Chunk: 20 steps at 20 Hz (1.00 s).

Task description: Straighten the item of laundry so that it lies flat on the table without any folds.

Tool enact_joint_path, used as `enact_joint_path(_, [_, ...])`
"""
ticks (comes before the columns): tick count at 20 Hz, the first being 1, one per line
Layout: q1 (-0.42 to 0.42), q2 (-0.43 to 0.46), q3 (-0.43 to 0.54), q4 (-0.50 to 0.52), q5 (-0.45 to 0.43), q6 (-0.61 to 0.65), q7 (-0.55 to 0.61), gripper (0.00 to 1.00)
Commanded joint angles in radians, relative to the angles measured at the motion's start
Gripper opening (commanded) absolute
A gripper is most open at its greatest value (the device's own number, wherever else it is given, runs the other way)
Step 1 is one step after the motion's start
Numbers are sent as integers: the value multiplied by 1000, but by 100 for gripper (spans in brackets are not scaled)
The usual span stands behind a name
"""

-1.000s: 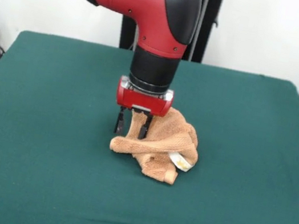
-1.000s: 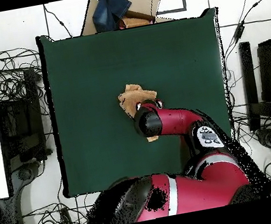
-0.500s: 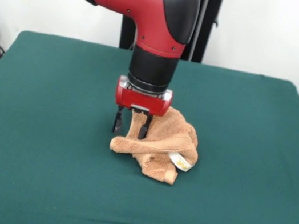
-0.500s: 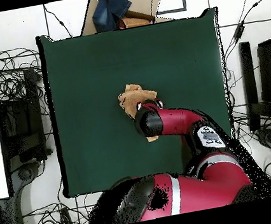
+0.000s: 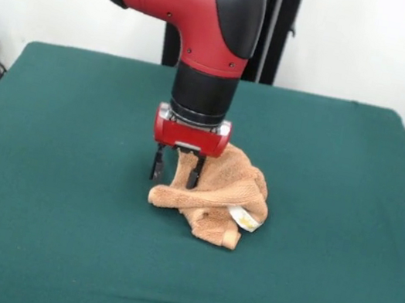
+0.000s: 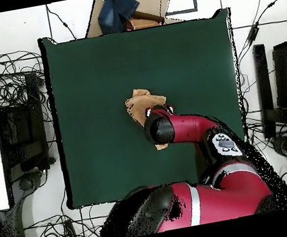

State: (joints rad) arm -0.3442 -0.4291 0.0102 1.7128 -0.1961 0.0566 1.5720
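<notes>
One small change: the pincer (image 5: 177,169), open around a raised fold of the towel (image 5: 214,194), has opened slightly wider since a second ago, but the pull-out has not begun, towel still bunched mid-bench (image 5: 42,170), green cloth otherwise bare, cables and boxes around it.

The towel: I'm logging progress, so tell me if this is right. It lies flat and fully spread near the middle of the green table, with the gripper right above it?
Not quite. The towel is bunched in a crumpled heap, not flat, as the front view shows. It does sit near the middle of the green table, with the gripper right above it, jaws straddling a raised fold.
</notes>
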Motion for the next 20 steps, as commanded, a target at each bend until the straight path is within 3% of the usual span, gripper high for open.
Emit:
enact_joint_path(1, [7, 81, 161, -29, -45, -35, 94, 100])
enact_joint_path(7, [-3, 103, 166, -49, -71, -41, 80, 100])
enact_joint_path(13, [69, 41, 136, -27, -8, 1, 147, 100])
enact_joint_path(20, [38, -1, 205, 28, 31, 20, 182, 100])
